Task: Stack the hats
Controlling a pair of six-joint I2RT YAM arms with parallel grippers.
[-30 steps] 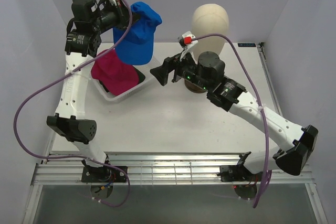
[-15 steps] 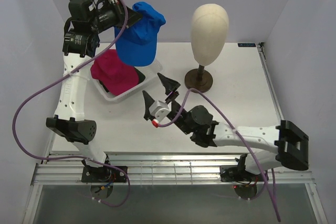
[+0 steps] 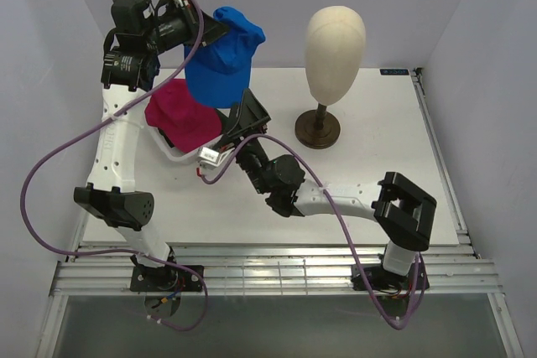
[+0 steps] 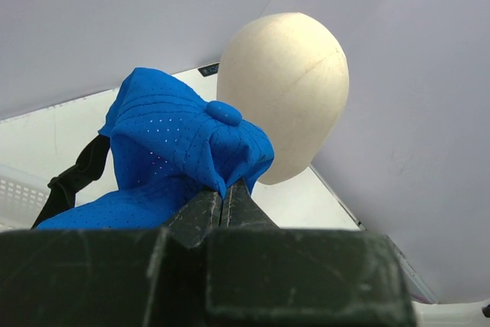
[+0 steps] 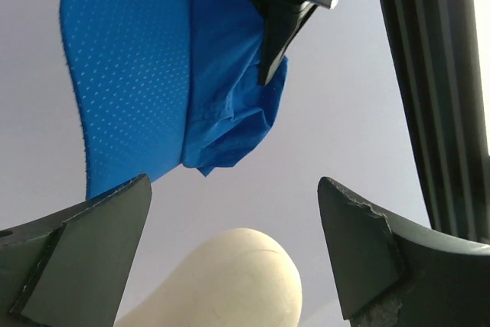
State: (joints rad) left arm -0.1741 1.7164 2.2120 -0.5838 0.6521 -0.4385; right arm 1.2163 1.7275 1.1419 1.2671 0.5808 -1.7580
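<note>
Holding: left gripper, fingers clamped on the blue cap, which hangs in the air.
Right gripper: fingers wide apart, pointing up beneath it.
Magenta cap: in the white basket.
Advice: open the blue crown, then lower it squarely over the magenta.

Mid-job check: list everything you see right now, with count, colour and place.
blue cap: 1, blue, held in the air above the basket's far end
pink cap: 1, magenta, lying in the basket
basket: 1, white, left rear of the table
mannequin head: 1, cream, upright on its stand, rear centre of the table
stand: 1, dark, round base on the table
table: 1, white
left gripper: shut on the blue cap, raised at the left rear
right gripper: open, empty, pointing up under the blue cap, beside the basket
</note>
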